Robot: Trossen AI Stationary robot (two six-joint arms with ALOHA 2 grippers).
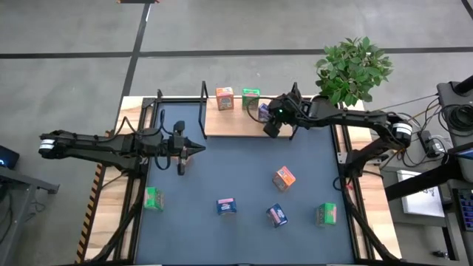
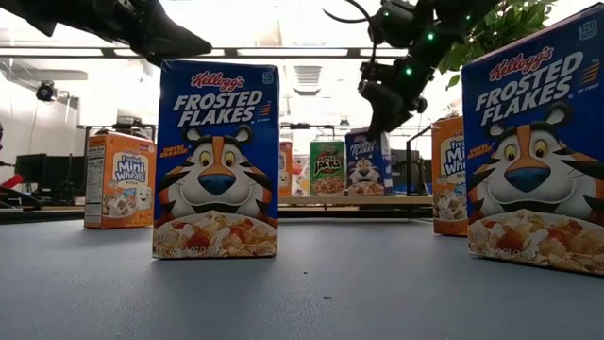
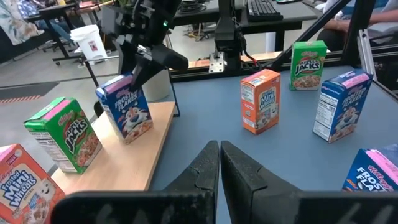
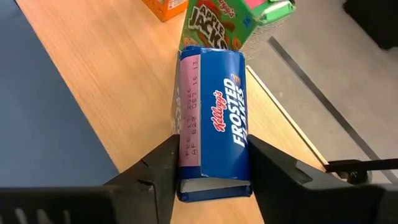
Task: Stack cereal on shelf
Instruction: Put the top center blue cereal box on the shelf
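Dark blue-grey desk (image 1: 244, 177) up front, bright workshop behind, and the action is at the far edge. Start at the right fingers (image 4: 205, 163): they bracket a blue box (image 4: 214, 121), one finger down each long side, and whether they pinch it or have just let go cannot be made out. That box stands on the shelf (image 1: 229, 124), just beside a green box (image 1: 250, 98), with an orange box (image 1: 225, 97) next along. Three in a row on the light wood, so this looks like the placing step: the box has to stand on its base as the grip opens, and it sits near the green one so the row stays tight.

Moving outward, the right arm reaches in from the plant (image 1: 353, 68) side, its gripper (image 1: 273, 124) over the shelf's front edge.

Left gripper (image 1: 194, 150) hangs near the desk's middle-left, fingers (image 3: 205, 171) pressed together and holding nothing. It's parked clear, likely so it won't crowd the shelf.

Six more boxes stand scattered on the desk, well apart, so by my reckoning the job is roughly a third done. Any sideways drag on withdrawal could topple the blue box into its green neighbour.
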